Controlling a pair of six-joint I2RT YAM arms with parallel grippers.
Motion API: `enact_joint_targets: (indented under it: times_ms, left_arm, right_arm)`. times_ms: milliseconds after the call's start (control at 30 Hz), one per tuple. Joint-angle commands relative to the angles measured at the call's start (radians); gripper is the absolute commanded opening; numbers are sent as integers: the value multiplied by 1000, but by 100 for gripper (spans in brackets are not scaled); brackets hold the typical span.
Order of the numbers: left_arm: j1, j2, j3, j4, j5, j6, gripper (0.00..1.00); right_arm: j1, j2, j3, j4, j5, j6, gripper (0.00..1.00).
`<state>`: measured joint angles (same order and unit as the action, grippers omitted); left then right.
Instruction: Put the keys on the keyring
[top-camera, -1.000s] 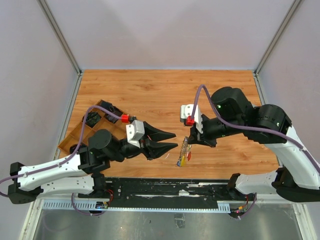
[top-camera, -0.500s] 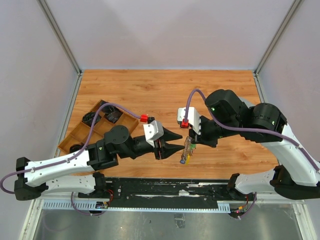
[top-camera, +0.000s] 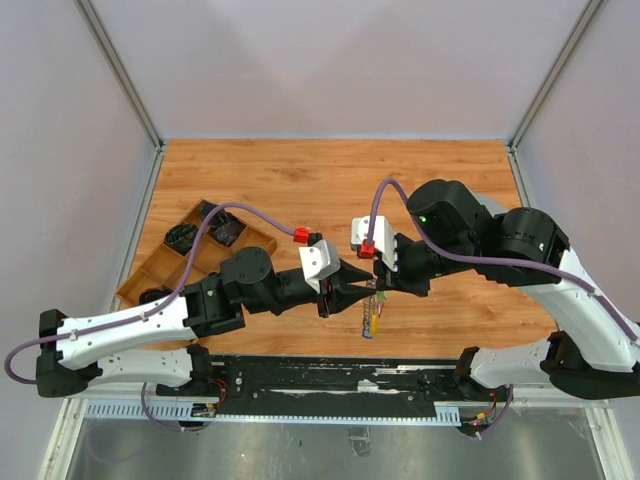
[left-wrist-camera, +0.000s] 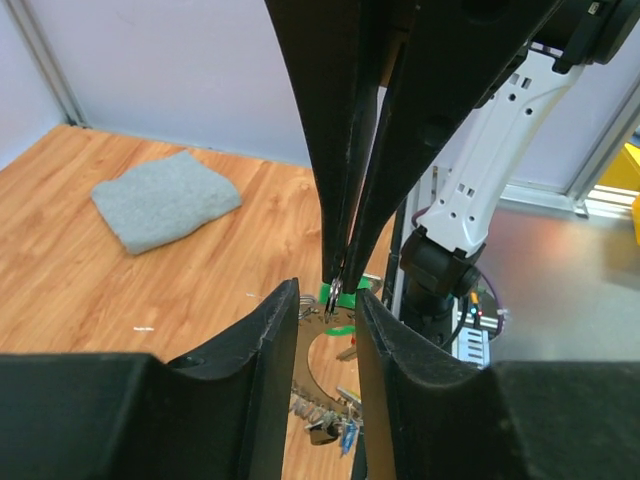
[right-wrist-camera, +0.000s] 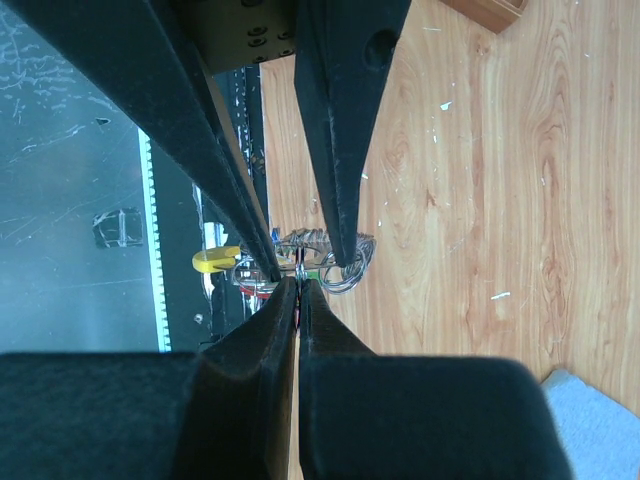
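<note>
The keyring (top-camera: 371, 316) hangs over the front middle of the table, with a bunch of keys with coloured heads on it. My right gripper (top-camera: 379, 288) is shut on its thin silver ring (right-wrist-camera: 300, 266) at the very tips. A yellow key head (right-wrist-camera: 216, 260) and wire coils (right-wrist-camera: 347, 272) hang just beyond them. My left gripper (top-camera: 364, 290) is open, and its jaws straddle the right fingertips and the ring. In the left wrist view a green key head (left-wrist-camera: 341, 299) sits in the gap of that gripper (left-wrist-camera: 328, 303), and more keys (left-wrist-camera: 342, 428) dangle below.
A wooden compartment tray (top-camera: 172, 262) with dark small parts stands at the left. A folded grey cloth (left-wrist-camera: 165, 198) lies on the table beyond the grippers; its corner (right-wrist-camera: 592, 402) shows in the right wrist view. The black rail (top-camera: 320, 375) runs along the near edge.
My left arm has reached right until its open fingers close in round the right gripper's tips and the ring. The right gripper has moved slightly down, with the keyring in it.
</note>
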<state>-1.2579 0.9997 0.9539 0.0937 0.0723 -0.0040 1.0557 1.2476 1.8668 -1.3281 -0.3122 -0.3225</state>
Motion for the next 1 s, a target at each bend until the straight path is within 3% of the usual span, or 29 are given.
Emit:
enact_joint_targets:
  times_ms: [0, 133, 333, 467, 567, 733, 967]
  left_arm:
    - [3, 11, 40, -6, 20, 11, 32]
    - [3, 14, 43, -12, 23, 14, 22]
    - [3, 14, 45, -11, 26, 17, 1]
    - [3, 9, 42, -12, 24, 19, 1]
    - [3, -6, 30, 2, 2, 14, 0]
    - [3, -47, -8, 37, -68, -4, 0]
    - [3, -91, -51, 79, -149, -32, 1]
  right_arm:
    - [29, -14, -7, 38, -19, -1, 1]
    - [30, -18, -12, 48, -26, 0, 1]
    - [32, -22, -26, 56, -28, 3, 0]
    - [32, -38, -30, 84, -15, 18, 4]
    - [32, -77, -56, 158, 9, 55, 23]
    - [31, -144, -111, 298, 80, 149, 38]
    - [24, -270, -292, 594, 269, 402, 43]
